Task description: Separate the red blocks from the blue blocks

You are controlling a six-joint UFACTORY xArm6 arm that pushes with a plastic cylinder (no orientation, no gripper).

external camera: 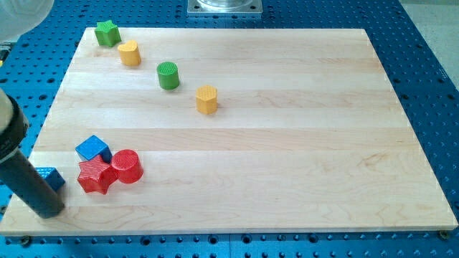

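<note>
My tip [46,212] rests at the view's bottom left, on the wooden board's left edge, right beside a small blue block [50,176] that the rod partly hides. To its right a blue cube [94,149], a red star block [95,176] and a red cylinder [127,165] sit clustered and touching. The tip is left of and below that cluster, apart from it.
A green star block [107,33] and a yellow heart-like block [130,53] sit at the board's top left. A green cylinder [168,75] and a yellow hexagonal block [206,99] lie nearer the middle. The wooden board [287,158] lies on a blue perforated table.
</note>
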